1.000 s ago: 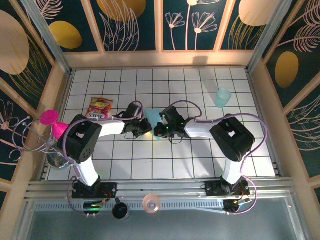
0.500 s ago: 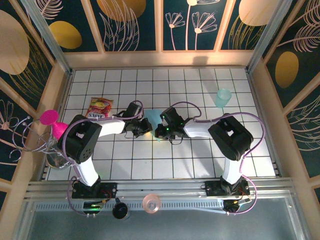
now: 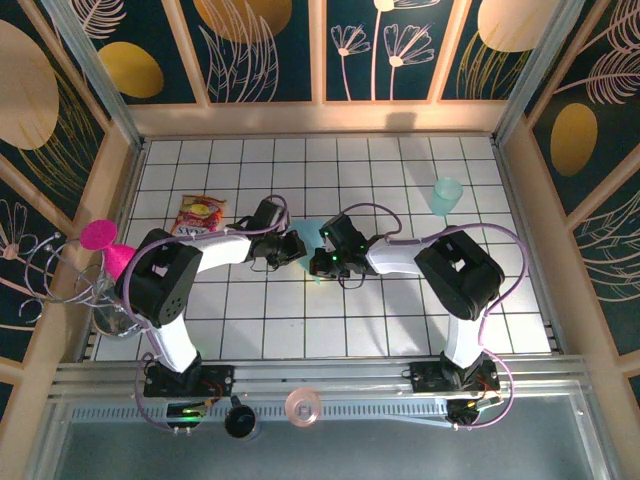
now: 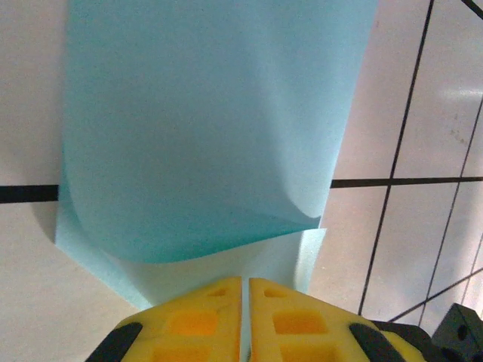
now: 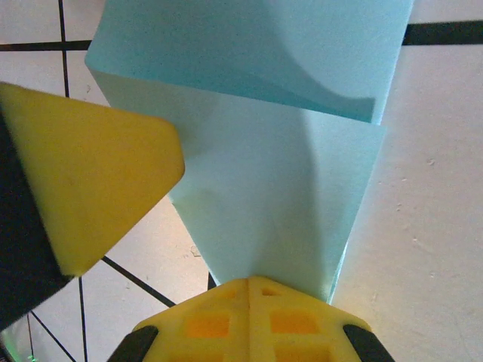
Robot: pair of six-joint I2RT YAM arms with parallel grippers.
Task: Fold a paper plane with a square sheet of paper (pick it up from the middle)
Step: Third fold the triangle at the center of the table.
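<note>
Grippers meet mid-table w/ the square sheet of paper (image 3: pixel 308 233) between them, lying partly folded on the tiled table (image 3: pixel 400 320), approx. centre and a bit toward the back. Left gripper (image 4: pixel 245 280) has its yellow pads slightly apart at the sheet's near edge; the upper layer curls back over the lower one in a loose roll, not yet a crease. Right gripper (image 5: pixel 249 280) is clamped on the paper from the opposite side, w/ one left finger (image 5: pixel 83 188) just beside its grip. Judging by the layout, the right gripper's pinch keeps the thin sheet from sliding while a flap is brought over; holding near the middle line looks meant to keep the fold symmetrical. No dart shape so far, so the job appears early. Pale-teal cup (image 3: pixel 447 194) and snack packet (image 3: pixel 202 214) sit well apart, out of the work area.
</note>
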